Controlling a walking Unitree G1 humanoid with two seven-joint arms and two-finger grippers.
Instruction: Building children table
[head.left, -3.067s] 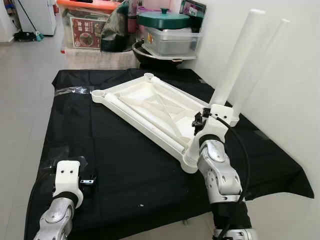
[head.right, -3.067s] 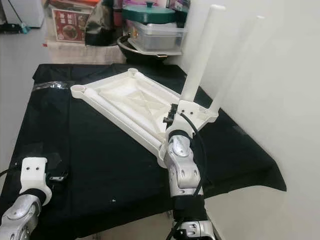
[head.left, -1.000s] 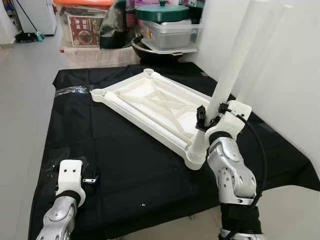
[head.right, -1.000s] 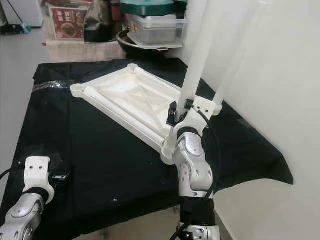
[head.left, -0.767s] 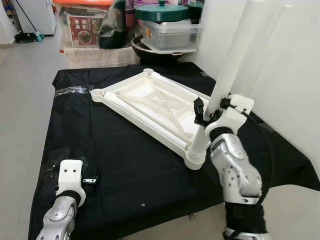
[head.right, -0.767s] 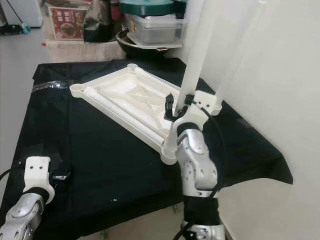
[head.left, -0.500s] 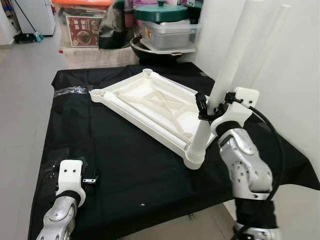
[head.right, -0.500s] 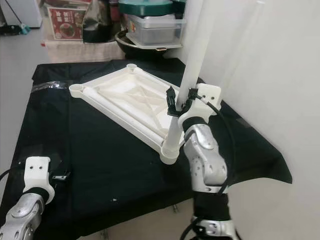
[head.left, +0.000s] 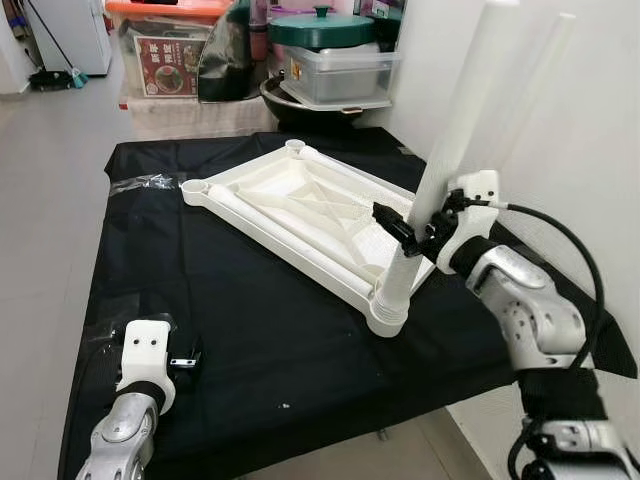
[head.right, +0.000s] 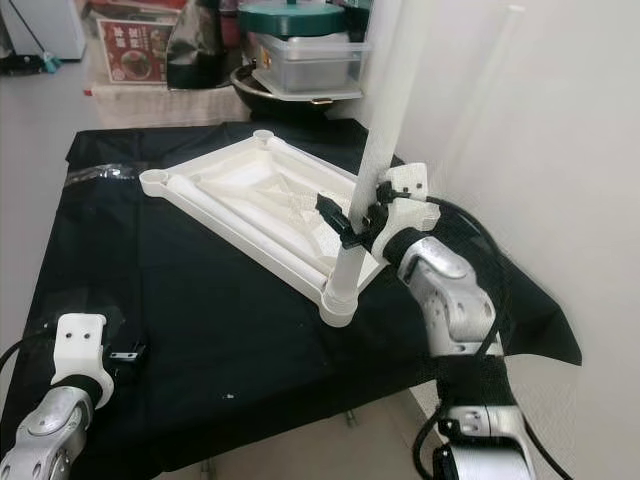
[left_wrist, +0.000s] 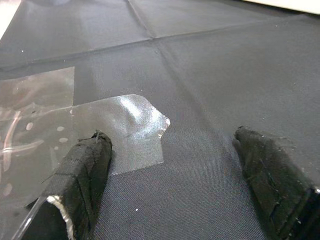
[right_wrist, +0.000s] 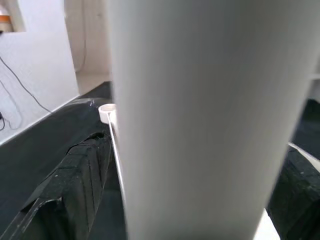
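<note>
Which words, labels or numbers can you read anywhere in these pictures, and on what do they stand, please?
None can be read.
Red printed box behind the black-covered table: print too small and blurred.
White table top, white leg and both hands: no visible markings.

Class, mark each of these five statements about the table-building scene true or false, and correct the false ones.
1. The white tabletop lies upside down on the black cloth. True.
2. The right gripper is open around the white leg, which stands in the tabletop's nearest corner socket. True.
3. The left gripper grips a second leg. False: it is open over the cloth, holding nothing.
4. A red lid covers the container behind the table. False: the lid is green.
5. A leg stands in every corner socket. False: the far sockets have none.
</note>
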